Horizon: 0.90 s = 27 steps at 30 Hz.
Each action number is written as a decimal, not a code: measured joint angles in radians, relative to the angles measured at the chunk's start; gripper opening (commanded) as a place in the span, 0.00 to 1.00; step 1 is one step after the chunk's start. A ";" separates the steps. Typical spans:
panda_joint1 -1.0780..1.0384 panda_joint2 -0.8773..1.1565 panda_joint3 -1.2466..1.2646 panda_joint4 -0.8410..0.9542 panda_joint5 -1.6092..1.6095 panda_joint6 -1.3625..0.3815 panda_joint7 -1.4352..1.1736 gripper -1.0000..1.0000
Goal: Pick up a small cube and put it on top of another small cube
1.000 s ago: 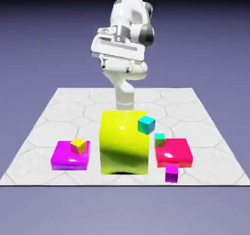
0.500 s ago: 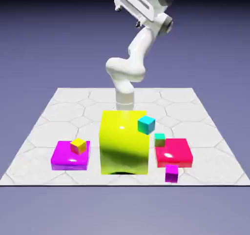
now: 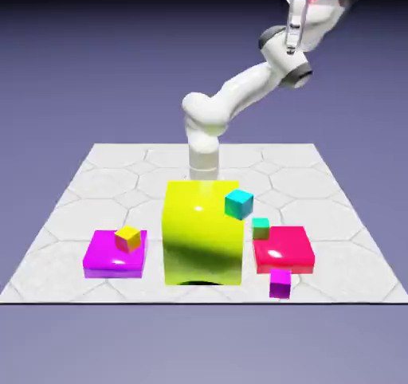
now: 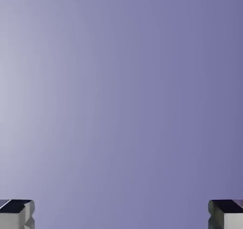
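The tiny purple-magenta cube [image 3: 280, 282] sits on the table near the front, just in front of a red-pink slab. Against the upper right edge of the big yellow block rests the cyan cube [image 3: 238, 203]. My gripper [image 3: 296, 22] is raised high at the exterior view's top right, far above both cubes and partly cut off by the frame. In the hand view the gripper [image 4: 121, 218] is open: its two fingertips [image 4: 16, 214] stand wide apart with only the plain backdrop between them.
A big yellow block [image 3: 201, 233] stands mid-table. To its right lies a red-pink slab [image 3: 283, 249] with a small green, teal-topped cube [image 3: 260, 229] at its back corner. On the left, a magenta slab [image 3: 111, 256] carries a small yellow cube [image 3: 127, 238].
The arm has swung up and toward the exterior view's right, carrying the hand from above the table's back middle to the top right corner. The cubes have not moved.
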 measured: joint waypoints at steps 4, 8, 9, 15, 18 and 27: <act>-0.132 -0.061 0.089 0.104 0.090 -0.132 -0.174 0.50; -0.264 -0.123 0.177 0.208 0.180 -0.264 -0.348 0.50; -0.297 -0.138 0.199 0.234 0.203 -0.297 -0.391 0.50; -0.495 -0.230 0.332 0.391 0.338 -0.495 -0.652 0.50; -0.594 -0.276 0.399 0.469 0.405 -0.594 -0.783 0.50; -0.892 -0.414 0.598 0.703 0.608 -0.890 -1.174 0.50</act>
